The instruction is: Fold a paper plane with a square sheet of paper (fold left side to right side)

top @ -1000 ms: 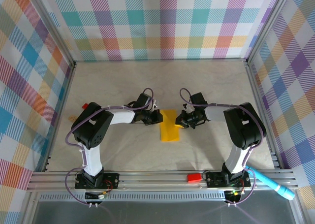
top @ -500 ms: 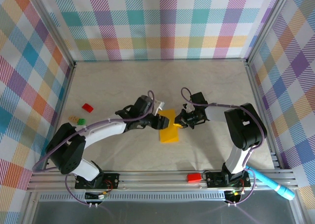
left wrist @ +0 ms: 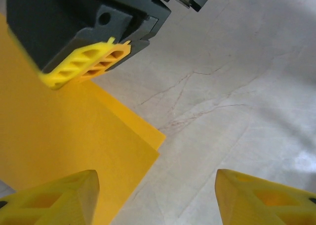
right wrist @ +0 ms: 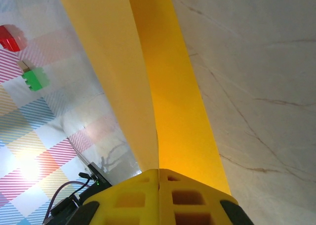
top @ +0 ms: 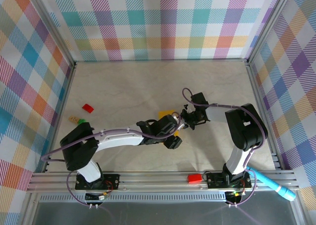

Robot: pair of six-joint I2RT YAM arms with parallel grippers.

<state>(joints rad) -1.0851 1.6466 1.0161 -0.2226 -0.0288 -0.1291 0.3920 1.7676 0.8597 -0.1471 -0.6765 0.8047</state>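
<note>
A small red block [top: 88, 108] is lying on the left part of the pale, veined tabletop [top: 123, 81]. Nearer the front edge, a green block [right wrist: 34, 78] is sitting beside a small beige piece [top: 73, 119]. Another red block [top: 194, 177] is resting on the metal rail [top: 148, 178] along the front. A light blue pen-like cylinder [top: 273, 184] is lying slantwise at the rail's right end. Pastel checked walls [top: 163, 22] are enclosing the tabletop on three sides.

Thin yellow-orange sheet of paper [top: 166, 114], folded over into 2 layers w/ edges slightly offset [left wrist: 59, 146], lies flat near centre of table [top: 123, 86]. Crease runs lengthwise [right wrist: 168, 86]. One long edge is pinched in right gripper [right wrist: 158, 173].
</note>
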